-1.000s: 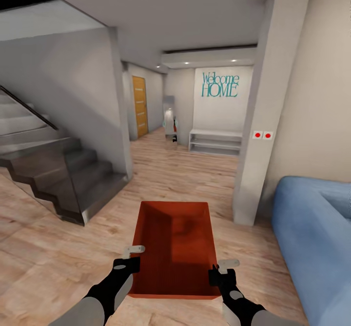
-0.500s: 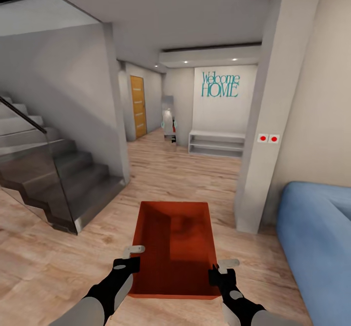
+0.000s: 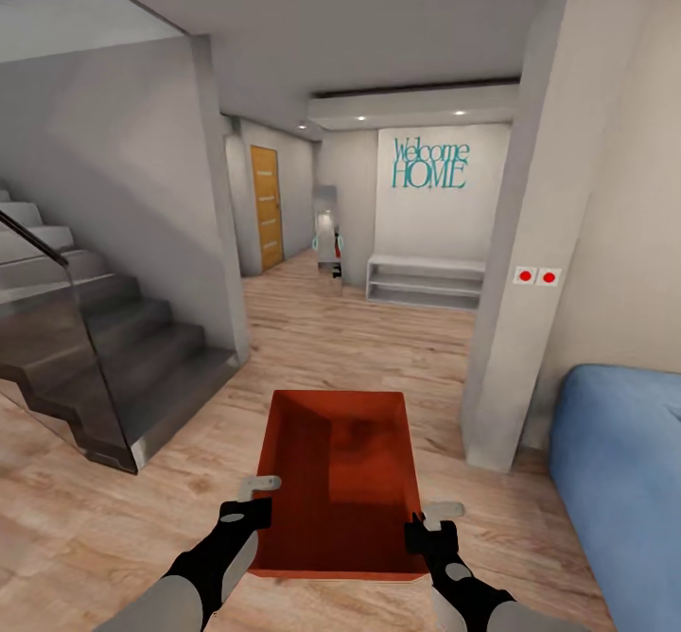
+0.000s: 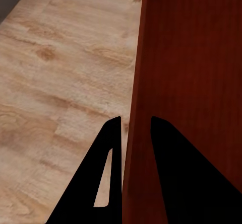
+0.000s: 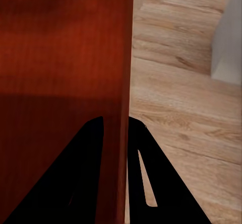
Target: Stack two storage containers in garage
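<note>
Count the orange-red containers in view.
1. The container is held over the wood floor, left pincer and right pincer clamping its side walls. A second isn't visible.

Both arms reach forward and low in front of the trunk, angled inward, with grey forearms and black wrists. The left end effector is closed on the left wall of the storage container, close to its near corner. In the left wrist view its two dark fingers stand on either side of the thin wall, touching it. The right end effector grips the right wall in the same way, one finger outside and one inside. Both wrists are at about the same height, so the container is carried level between them.
</note>
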Controlling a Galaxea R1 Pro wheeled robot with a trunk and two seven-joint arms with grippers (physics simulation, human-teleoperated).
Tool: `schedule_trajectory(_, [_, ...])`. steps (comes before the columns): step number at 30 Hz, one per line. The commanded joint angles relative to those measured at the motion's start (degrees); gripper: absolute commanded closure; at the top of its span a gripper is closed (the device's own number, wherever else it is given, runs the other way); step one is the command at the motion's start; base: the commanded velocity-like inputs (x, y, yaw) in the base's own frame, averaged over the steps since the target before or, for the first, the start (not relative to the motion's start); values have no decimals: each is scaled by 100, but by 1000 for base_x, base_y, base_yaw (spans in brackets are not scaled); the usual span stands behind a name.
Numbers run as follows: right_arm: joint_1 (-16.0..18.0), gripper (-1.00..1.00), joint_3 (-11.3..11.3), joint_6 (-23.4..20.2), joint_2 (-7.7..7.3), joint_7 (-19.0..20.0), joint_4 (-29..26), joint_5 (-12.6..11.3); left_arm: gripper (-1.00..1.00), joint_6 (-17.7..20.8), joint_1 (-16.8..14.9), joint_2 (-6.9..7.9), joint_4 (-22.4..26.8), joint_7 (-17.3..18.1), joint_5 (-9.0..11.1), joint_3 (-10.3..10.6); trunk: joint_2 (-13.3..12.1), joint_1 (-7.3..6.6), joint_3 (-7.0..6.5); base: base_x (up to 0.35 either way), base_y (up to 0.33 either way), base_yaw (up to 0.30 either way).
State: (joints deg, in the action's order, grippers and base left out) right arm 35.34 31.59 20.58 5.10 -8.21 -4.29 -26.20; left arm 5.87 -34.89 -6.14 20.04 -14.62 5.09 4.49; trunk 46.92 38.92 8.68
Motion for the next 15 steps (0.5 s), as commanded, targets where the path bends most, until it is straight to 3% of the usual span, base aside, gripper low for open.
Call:
schedule_trajectory(1, [8,100,-118,44,-1,-66,9,-115,100,44,0,8,8,-119,-17,49,6,4,8,322,0,0])
schedule_trajectory(15, [8,100,-118,50,-1,-66,7,-113,100,46,0,8,9,-120,-17,47,6,4,8,321,0,0])
